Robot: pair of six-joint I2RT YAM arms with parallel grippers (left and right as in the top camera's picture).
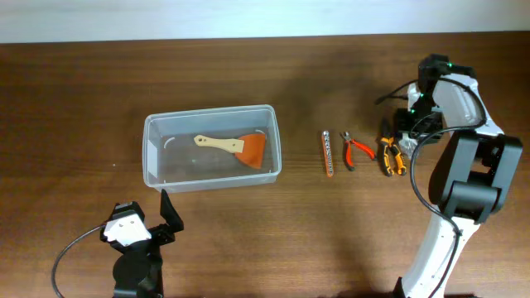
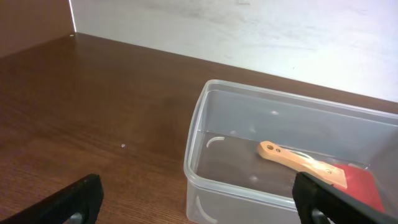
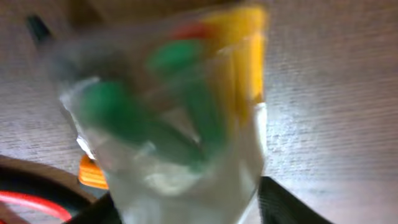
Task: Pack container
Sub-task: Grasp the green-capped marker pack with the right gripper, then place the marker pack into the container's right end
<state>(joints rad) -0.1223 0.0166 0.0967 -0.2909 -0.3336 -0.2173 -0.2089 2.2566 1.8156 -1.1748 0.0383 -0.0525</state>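
Container (image 1: 207, 112) sits where? asked the first observer.

Left of centre in the overhead frame, on the brown worktop (image 1: 74, 83), said the second. A scraper (image 1: 236, 147) with a wooden handle and an orange blade lies flat inside it, and nothing else is in there.

And the rest of the load?

Right of centre, well apart from the tub, a thin metal bar (image 1: 328, 154), red-handled pliers (image 1: 356, 150) and orange-and-black pliers (image 1: 392, 157) lie in a row. The right pincer (image 1: 404, 124) hangs just beyond that last pair, at the upper right.

Is it holding anything?

The second could not tell. Its wrist camera is filled by a blurred clear thing (image 3: 180, 124) with green and yellow shapes inside, too close to name. Whether the jaws grip it or only stand near it does not show.

And the left pincer (image 2: 199, 208)?

Spread wide and empty, low in the frame, just in front of the tub's near wall.

So which step is this?

By his reading, fetching the next item from the right-hand row, with packing barely begun. The next move calls for a firm closure on one item and a lift clear of its neighbours. After that comes a carry leftward over the rim and a release beside the scraper, not on it.
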